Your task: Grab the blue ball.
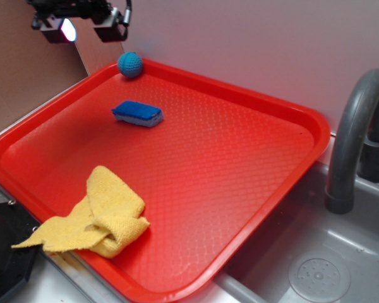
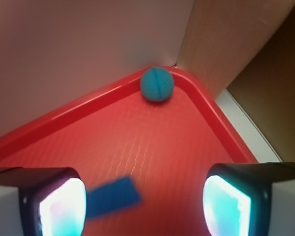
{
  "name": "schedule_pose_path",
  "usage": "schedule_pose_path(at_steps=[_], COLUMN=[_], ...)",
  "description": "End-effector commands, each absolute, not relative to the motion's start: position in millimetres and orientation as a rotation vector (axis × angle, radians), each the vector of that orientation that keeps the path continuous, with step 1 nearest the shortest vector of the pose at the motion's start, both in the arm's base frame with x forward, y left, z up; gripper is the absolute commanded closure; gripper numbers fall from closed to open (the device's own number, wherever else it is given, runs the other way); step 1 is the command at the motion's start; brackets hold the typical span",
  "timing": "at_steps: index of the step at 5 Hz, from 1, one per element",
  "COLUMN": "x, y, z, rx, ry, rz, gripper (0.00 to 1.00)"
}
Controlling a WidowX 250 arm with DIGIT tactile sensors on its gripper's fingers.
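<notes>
Blue ball [image 1: 130,64] knitted, matt; tray [image 1: 252,101] glossy textured plastic; yellow cloth [image 1: 101,218] nubby terry; faucet [image 1: 354,120] matt grey.

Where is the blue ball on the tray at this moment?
The blue ball sits in the far corner of the red tray, against its rim, beyond the blue sponge. In the wrist view it lies ahead of the open gripper.

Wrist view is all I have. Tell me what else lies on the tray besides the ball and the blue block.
Observer: A crumpled yellow cloth lies at the red tray's near corner, draped over its rim.
Operator: Give me the gripper's height.
Observer: The gripper hangs open, well above the tray, short of the blue ball.
Operator: Say what sits beyond the tray.
Observer: A grey faucet and sink sit on its right.
</notes>
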State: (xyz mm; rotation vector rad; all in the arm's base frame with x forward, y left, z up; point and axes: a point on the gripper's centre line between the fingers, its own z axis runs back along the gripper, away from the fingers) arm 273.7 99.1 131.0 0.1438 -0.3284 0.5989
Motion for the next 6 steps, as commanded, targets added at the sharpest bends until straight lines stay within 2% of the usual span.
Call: schedule_pose_path(at_steps=[1,2,3,4,5,6], x=[290.7,296.1,304.8,313.7,325.8,336.7], y=[141.0,147.4,155.0,162.4,171.8,170.4], z=[123.2,116.7,119.3,115.3,105.2,86.3], rx=[0.187,0.189,0.129,0.146,0.084,0.105], ry=[-0.347,-0.344,-0.396,-0.396,-0.396,-0.346], rz=[0.635,0.63,0.625,0.616,0.626,0.601], gripper=[0.0,0.0,0.0,0.0,0.0,0.0])
